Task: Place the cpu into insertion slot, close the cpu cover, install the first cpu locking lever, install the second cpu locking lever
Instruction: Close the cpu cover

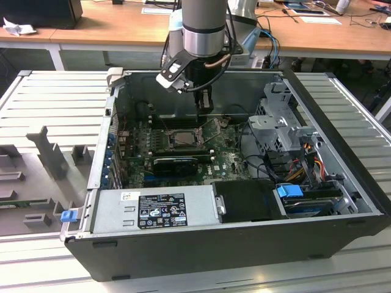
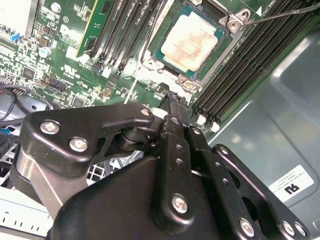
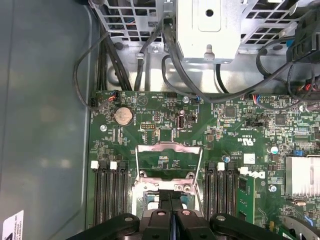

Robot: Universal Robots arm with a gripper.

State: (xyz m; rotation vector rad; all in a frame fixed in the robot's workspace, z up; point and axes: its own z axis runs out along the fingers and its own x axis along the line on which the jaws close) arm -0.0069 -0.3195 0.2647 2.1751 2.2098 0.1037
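Silver-grey with a coppery tinge, the chip (image 2: 192, 40) lies flat in its socket (image 2: 151, 50), top face up, so I judge that step done. It is square, so it has no real long axis. Its edges sit true to the socket's rim and run in line with the memory slots (image 2: 250, 55) on either side.

The cover (image 3: 169, 148) is not down. In the first wrist view its thin metal frame stands raised off the socket, and green board (image 3: 225, 130) shows through its middle cut-out. I take that as the reason my gripper (image 3: 171, 196) hangs where it does: pointing straight down into the open case (image 1: 214, 250), at the socket's edge and close by the raised frame, placed to deal with the cover.

My fingers are brought fully together, with a thin line between them and nothing that I can see caught there. Whether the tips touch the frame I cannot tell. A thin wire lever (image 2: 280, 15) runs out from one corner of the socket.
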